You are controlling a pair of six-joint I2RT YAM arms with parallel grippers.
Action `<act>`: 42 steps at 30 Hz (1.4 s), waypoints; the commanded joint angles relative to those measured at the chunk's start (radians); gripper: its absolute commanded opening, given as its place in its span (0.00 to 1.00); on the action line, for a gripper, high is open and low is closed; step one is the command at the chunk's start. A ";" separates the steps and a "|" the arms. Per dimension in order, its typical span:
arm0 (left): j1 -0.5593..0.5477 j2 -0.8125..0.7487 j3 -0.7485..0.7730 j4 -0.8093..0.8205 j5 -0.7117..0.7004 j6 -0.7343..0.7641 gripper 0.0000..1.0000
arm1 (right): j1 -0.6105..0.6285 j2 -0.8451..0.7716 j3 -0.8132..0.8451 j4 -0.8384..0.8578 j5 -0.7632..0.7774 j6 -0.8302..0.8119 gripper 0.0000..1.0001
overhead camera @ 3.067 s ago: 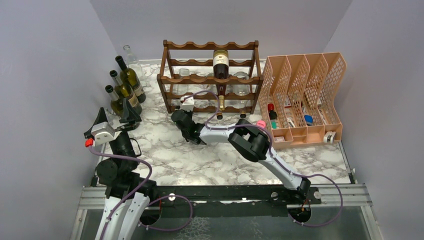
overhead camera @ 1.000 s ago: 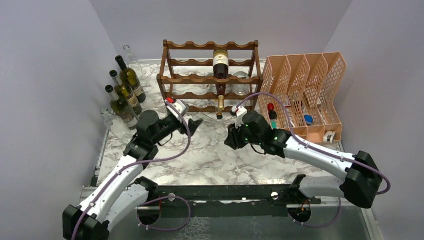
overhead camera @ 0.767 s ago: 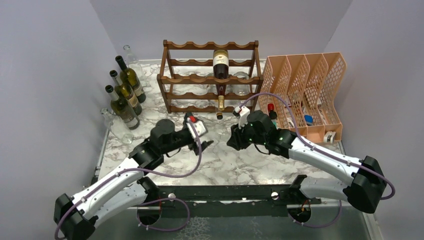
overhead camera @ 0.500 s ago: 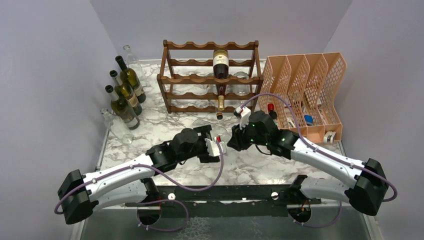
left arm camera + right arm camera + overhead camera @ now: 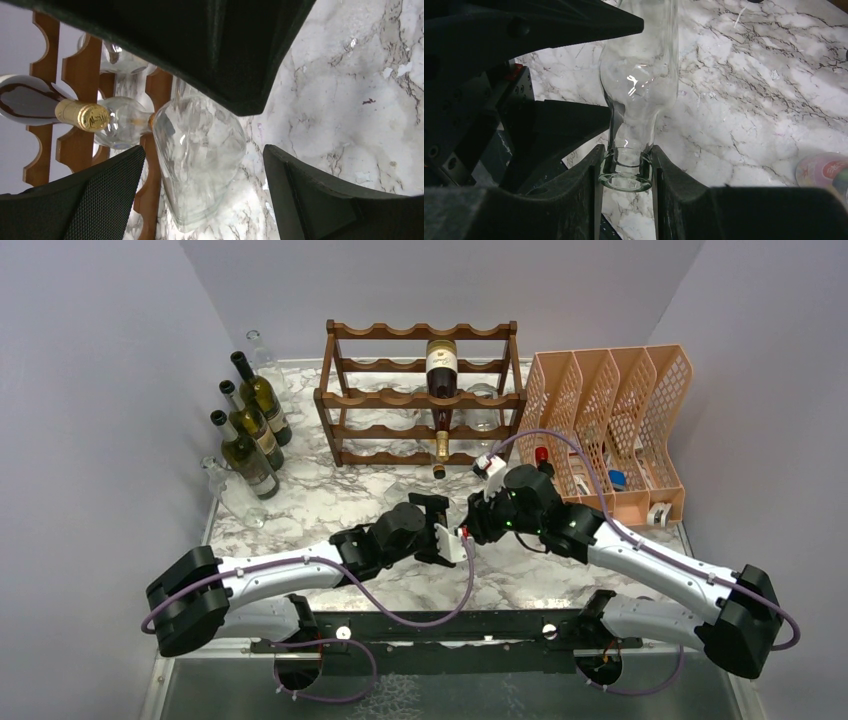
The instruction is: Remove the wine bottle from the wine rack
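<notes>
Near the middle of the overhead view, the right pincer (image 5: pixel 625 170) is clamped on the neck of the clear wine bottle (image 5: pixel 639 85), over the counter (image 5: pixel 330 500) below the wine rack (image 5: pixel 380 400). The left pincer (image 5: pixel 205 190) gapes wide around the bottle's body, not touching it.

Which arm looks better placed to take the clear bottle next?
Left, probably: the left gripper is open with the clear bottle framed between its fingers, while the right gripper is shut on the neck.
</notes>
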 commanded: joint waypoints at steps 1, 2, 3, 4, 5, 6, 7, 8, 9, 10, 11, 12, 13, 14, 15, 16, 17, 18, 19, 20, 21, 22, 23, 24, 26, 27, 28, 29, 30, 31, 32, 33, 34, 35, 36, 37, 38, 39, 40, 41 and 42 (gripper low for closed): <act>-0.002 0.029 -0.010 0.130 -0.034 0.032 0.93 | -0.005 -0.035 0.025 0.064 -0.016 -0.007 0.01; -0.001 0.040 -0.015 0.154 -0.053 0.036 0.91 | -0.005 -0.036 0.026 0.064 -0.016 -0.008 0.01; -0.002 0.049 -0.018 0.175 -0.061 0.038 0.88 | -0.005 -0.037 0.024 0.065 -0.018 -0.006 0.01; -0.002 0.058 -0.022 0.195 -0.067 0.045 0.84 | -0.005 -0.038 0.021 0.064 -0.018 -0.005 0.01; -0.002 0.069 -0.022 0.207 -0.071 0.048 0.81 | -0.005 -0.038 0.021 0.064 -0.019 -0.003 0.01; -0.002 0.081 -0.020 0.211 -0.070 0.049 0.80 | -0.005 -0.040 0.022 0.064 -0.022 -0.004 0.01; -0.002 0.093 -0.018 0.214 -0.072 0.051 0.80 | -0.005 -0.042 0.022 0.063 -0.025 -0.002 0.01; -0.003 0.103 -0.019 0.219 -0.075 0.050 0.80 | -0.005 -0.044 0.026 0.060 -0.027 -0.001 0.01; -0.003 0.109 -0.021 0.225 -0.081 0.051 0.79 | -0.005 -0.044 0.028 0.058 -0.029 -0.003 0.01; -0.002 0.112 -0.024 0.234 -0.087 0.051 0.77 | -0.005 -0.046 0.030 0.057 -0.029 -0.003 0.01; -0.002 0.112 -0.028 0.244 -0.094 0.050 0.74 | -0.005 -0.046 0.029 0.055 -0.029 -0.003 0.01; -0.002 0.111 -0.030 0.254 -0.103 0.048 0.69 | -0.005 -0.048 0.031 0.054 -0.030 -0.003 0.01; -0.002 0.110 -0.031 0.261 -0.113 0.044 0.63 | -0.005 -0.048 0.031 0.055 -0.032 -0.002 0.01; -0.002 0.107 -0.031 0.263 -0.119 0.038 0.57 | -0.005 -0.047 0.033 0.055 -0.035 -0.002 0.01; -0.002 0.102 -0.031 0.265 -0.128 0.031 0.52 | -0.005 -0.046 0.036 0.052 -0.036 -0.002 0.02; -0.002 0.095 -0.033 0.267 -0.139 0.022 0.48 | -0.005 -0.046 0.042 0.047 -0.034 -0.001 0.04; -0.002 0.087 -0.033 0.266 -0.158 0.010 0.44 | -0.005 -0.045 0.048 0.040 -0.027 -0.001 0.08; -0.002 0.077 -0.038 0.266 -0.179 -0.003 0.42 | -0.005 -0.046 0.057 0.027 -0.012 -0.001 0.17; -0.004 0.062 -0.043 0.264 -0.195 -0.017 0.40 | -0.005 -0.047 0.072 0.007 0.012 0.000 0.31; -0.005 0.044 -0.052 0.264 -0.209 -0.033 0.39 | -0.005 -0.048 0.089 -0.016 0.041 0.000 0.41; -0.007 0.021 -0.062 0.264 -0.216 -0.048 0.37 | -0.005 -0.051 0.117 -0.042 0.066 -0.003 0.50; -0.009 -0.003 -0.074 0.263 -0.221 -0.069 0.35 | -0.005 -0.054 0.140 -0.065 0.089 -0.006 0.60; -0.010 -0.029 -0.084 0.263 -0.225 -0.089 0.32 | -0.005 -0.059 0.160 -0.089 0.113 -0.009 0.67; -0.010 -0.054 -0.094 0.258 -0.229 -0.109 0.30 | -0.005 -0.068 0.180 -0.106 0.137 -0.010 0.74; -0.012 -0.100 -0.107 0.243 -0.232 -0.152 0.27 | -0.005 -0.086 0.216 -0.145 0.201 -0.010 0.85; -0.011 -0.121 -0.110 0.231 -0.232 -0.173 0.26 | -0.005 -0.096 0.233 -0.164 0.242 -0.009 0.88; -0.011 -0.140 -0.110 0.215 -0.231 -0.193 0.26 | -0.005 -0.106 0.253 -0.182 0.280 -0.009 0.90; -0.011 -0.155 -0.105 0.193 -0.234 -0.215 0.25 | -0.005 -0.118 0.268 -0.196 0.323 -0.009 0.91; -0.011 -0.168 -0.097 0.169 -0.242 -0.239 0.24 | -0.005 -0.134 0.280 -0.202 0.367 -0.009 0.92; -0.011 -0.176 -0.088 0.142 -0.258 -0.264 0.23 | -0.005 -0.151 0.288 -0.205 0.413 -0.009 0.92; -0.012 -0.182 -0.077 0.121 -0.279 -0.291 0.21 | -0.005 -0.170 0.290 -0.203 0.459 -0.009 0.93; -0.011 -0.184 -0.063 0.105 -0.317 -0.322 0.16 | -0.005 -0.187 0.287 -0.193 0.506 -0.014 0.94; -0.012 -0.182 -0.048 0.093 -0.380 -0.365 0.01 | -0.005 -0.207 0.277 -0.176 0.529 -0.025 0.95; -0.011 -0.174 -0.025 0.080 -0.455 -0.426 0.00 | -0.005 -0.225 0.266 -0.159 0.546 -0.035 0.96; -0.012 -0.162 -0.002 0.056 -0.524 -0.484 0.00 | -0.005 -0.239 0.252 -0.144 0.556 -0.043 0.96; -0.012 -0.149 0.021 0.034 -0.577 -0.537 0.00 | -0.005 -0.249 0.242 -0.134 0.561 -0.048 0.96; -0.012 -0.136 0.043 0.014 -0.628 -0.580 0.00 | -0.005 -0.253 0.234 -0.129 0.563 -0.050 0.96; -0.011 -0.122 0.064 -0.010 -0.680 -0.621 0.00 | -0.005 -0.253 0.228 -0.127 0.562 -0.050 0.96; -0.012 -0.109 0.082 -0.032 -0.735 -0.659 0.00 | -0.005 -0.252 0.225 -0.127 0.556 -0.048 0.96; -0.011 -0.095 0.100 -0.057 -0.797 -0.697 0.00 | -0.005 -0.246 0.223 -0.130 0.551 -0.045 0.96; -0.009 -0.085 0.117 -0.080 -0.859 -0.737 0.00 | -0.005 -0.239 0.221 -0.133 0.547 -0.043 0.96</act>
